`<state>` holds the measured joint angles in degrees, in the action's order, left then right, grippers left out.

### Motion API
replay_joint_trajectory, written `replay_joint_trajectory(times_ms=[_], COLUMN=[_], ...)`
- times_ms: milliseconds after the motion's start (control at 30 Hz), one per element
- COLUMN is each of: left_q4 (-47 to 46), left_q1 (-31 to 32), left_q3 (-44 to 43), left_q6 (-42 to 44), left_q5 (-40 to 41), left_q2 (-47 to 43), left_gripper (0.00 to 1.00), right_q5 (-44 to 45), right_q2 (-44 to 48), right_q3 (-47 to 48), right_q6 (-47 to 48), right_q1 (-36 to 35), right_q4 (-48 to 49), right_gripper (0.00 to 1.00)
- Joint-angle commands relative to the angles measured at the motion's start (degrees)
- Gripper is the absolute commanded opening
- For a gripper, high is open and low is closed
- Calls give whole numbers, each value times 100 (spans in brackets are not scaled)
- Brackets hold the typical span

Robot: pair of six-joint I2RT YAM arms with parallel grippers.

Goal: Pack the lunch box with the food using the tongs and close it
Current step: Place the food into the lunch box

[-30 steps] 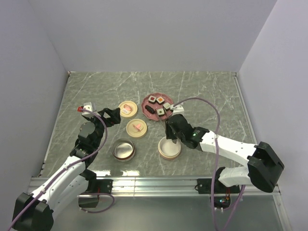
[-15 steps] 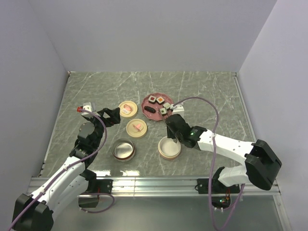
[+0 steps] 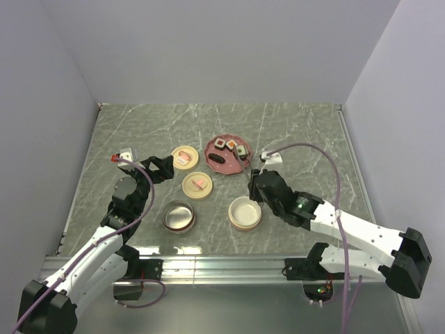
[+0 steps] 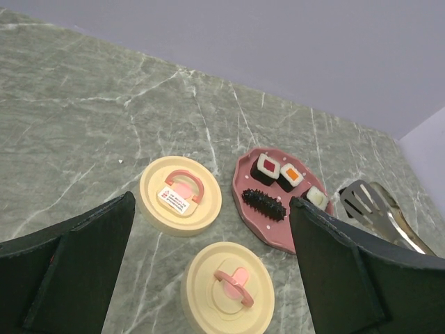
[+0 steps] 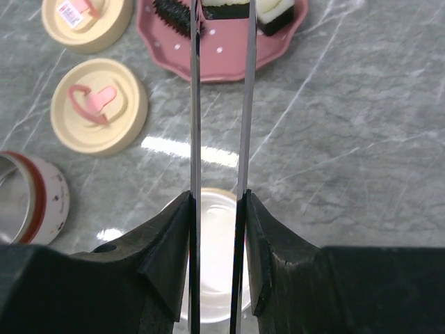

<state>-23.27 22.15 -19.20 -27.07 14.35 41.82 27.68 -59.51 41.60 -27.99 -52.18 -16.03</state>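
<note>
The pink plate (image 3: 211, 149) holds the food: three cubes (image 3: 230, 145) and one dark bumpy piece (image 3: 216, 158). My right gripper (image 5: 217, 209) is shut on the tongs (image 5: 195, 104). Their two thin arms run forward to the plate (image 5: 222, 66). A dark-sided cube (image 5: 222, 10) sits between the tong tips at the frame's top edge; whether it is pinched I cannot tell. A white-topped cube (image 5: 277, 14) lies just right of them. The open cream lunch box bowl (image 3: 245, 225) is under my right gripper (image 3: 256, 184). My left gripper (image 4: 212, 209) hangs open just left of the two lids, holding nothing.
Two cream round lids with pink handles (image 3: 185, 156) (image 3: 197, 185) lie left of the plate. A metal tin with a red band (image 3: 179, 216) stands left of the bowl. Side walls rise along the table's left, back and right edges.
My right arm has moved up, so the gripper sits higher near the bowl. The tongs' arms have been squeezed closer together. The left arm has not moved.
</note>
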Motion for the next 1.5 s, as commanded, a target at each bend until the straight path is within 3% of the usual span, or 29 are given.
replay_joint_trajectory(times_ms=[0,167,367,533,700,800,1300,1467], left_q4=[-222,-213,-222,-222,-231,-257,-275,-275], left_q1=[-18,-18,-27,-27,-27,-18,-27,-18], left_q3=[-13,-31,-14,-14,13,30,4,-5], left_q6=[26,0,-53,-79,-105,-114,-106,-123], left_q5=[-81,-73,-125,-152,-160,-161,-187,-204], left_q2=[-34,19,10,10,45,54,133,142], left_gripper=[99,99,99,100,100,99,99,99], right_q5=[325,808,1678,2215,2566,2584,2575,2593], right_q2=[228,430,1027,985,283,-25,53,36], right_q3=[-91,-196,-206,93,620,823,700,726], right_q6=[-302,-935,-2629,-3887,-6241,-7447,-7731,-7739], right_q1=[-300,-1029,-2558,-3796,-4694,-5239,-5452,-5452], right_q4=[-92,-769,-2157,-3516,-5799,-6673,-6632,-6632], right_gripper=[0,0,0,0,0,0,0,33])
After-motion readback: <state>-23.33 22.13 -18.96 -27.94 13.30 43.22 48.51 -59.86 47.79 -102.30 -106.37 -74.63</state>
